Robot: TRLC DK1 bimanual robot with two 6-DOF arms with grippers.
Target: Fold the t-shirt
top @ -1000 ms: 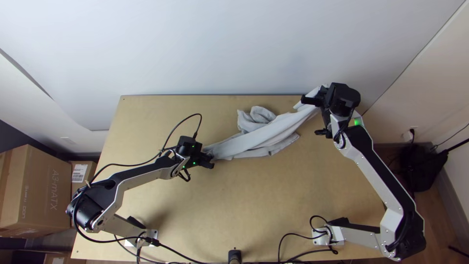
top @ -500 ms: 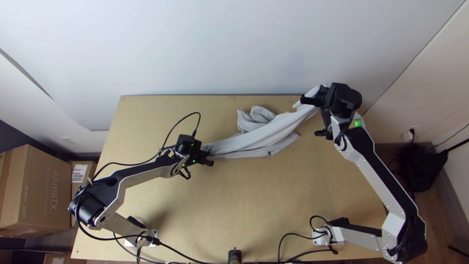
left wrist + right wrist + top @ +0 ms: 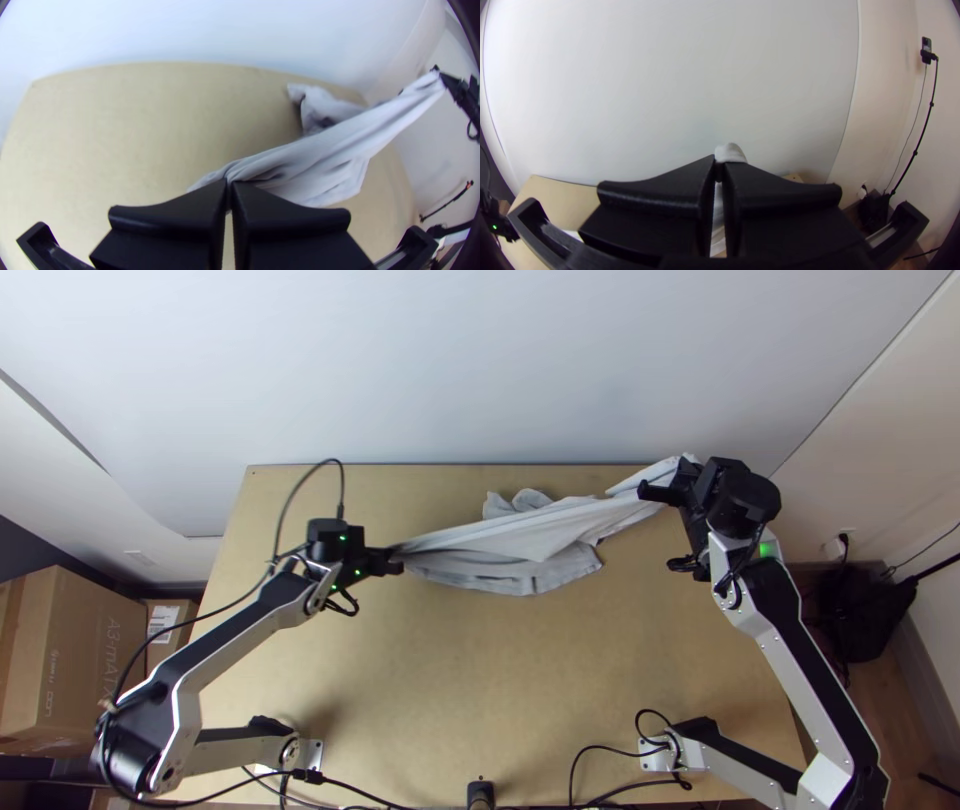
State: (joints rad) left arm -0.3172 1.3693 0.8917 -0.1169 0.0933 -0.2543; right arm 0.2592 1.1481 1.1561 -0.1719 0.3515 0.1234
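Pale grey cloth t-shirt, bunched lengthwise, spans top view's upper centre; black wide-fingered left gripper and matching right gripper each hold one end, pinched narrow. Small pinches could slip under excess tension; loose folds could crease if lowered untidily.

T-shirt looks like soft matt cloth, kinda wrinkly; tabletop's smooth wood, arm links satiny metal.

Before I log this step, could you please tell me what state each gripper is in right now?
Left gripper: closed, holding one end of the grey t-shirt.
Right gripper: closed, holding the stretched cloth's other end.
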